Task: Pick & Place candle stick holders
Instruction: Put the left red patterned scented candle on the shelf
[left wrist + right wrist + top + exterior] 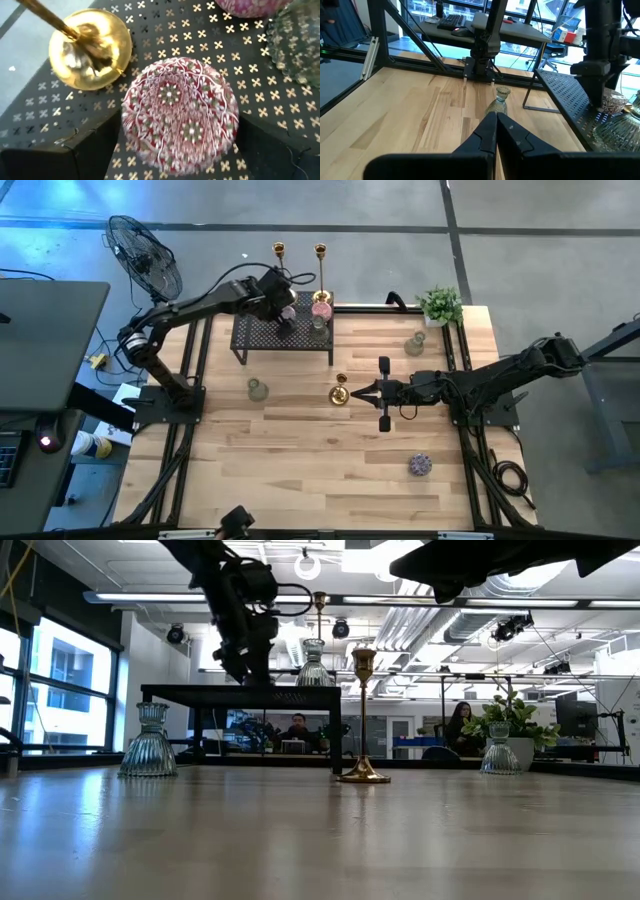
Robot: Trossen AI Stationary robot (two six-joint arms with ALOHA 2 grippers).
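My left gripper (284, 323) is over the black mesh rack (250, 335), shut on a round pink-and-white patterned holder (180, 115). Next to it on the rack stand a gold candlestick's round base (90, 47), a second pink holder (250, 5) and a ribbed pale green holder (295, 40). My right gripper (352, 392) is shut and empty. It hangs well above the table beside a gold candlestick (340, 392) that stands on its base (362, 776). Two more gold candlesticks (279, 250) (320, 252) show at the rack's far side. My left gripper has the pink holder's round body (131, 125) between its two fingers (75, 155), one on each side at its widest part. The fingers come from above, pointing down. The holder sits upright; I cannot tell whether its bottom rests on the rack's mesh top.
Pale green holders stand on the table at the left (257, 388) and far right (414, 345). A purple holder (419, 465) sits near the front right. A potted plant (440, 305) stands at the far right corner. People sit in the room beyond (298, 728).
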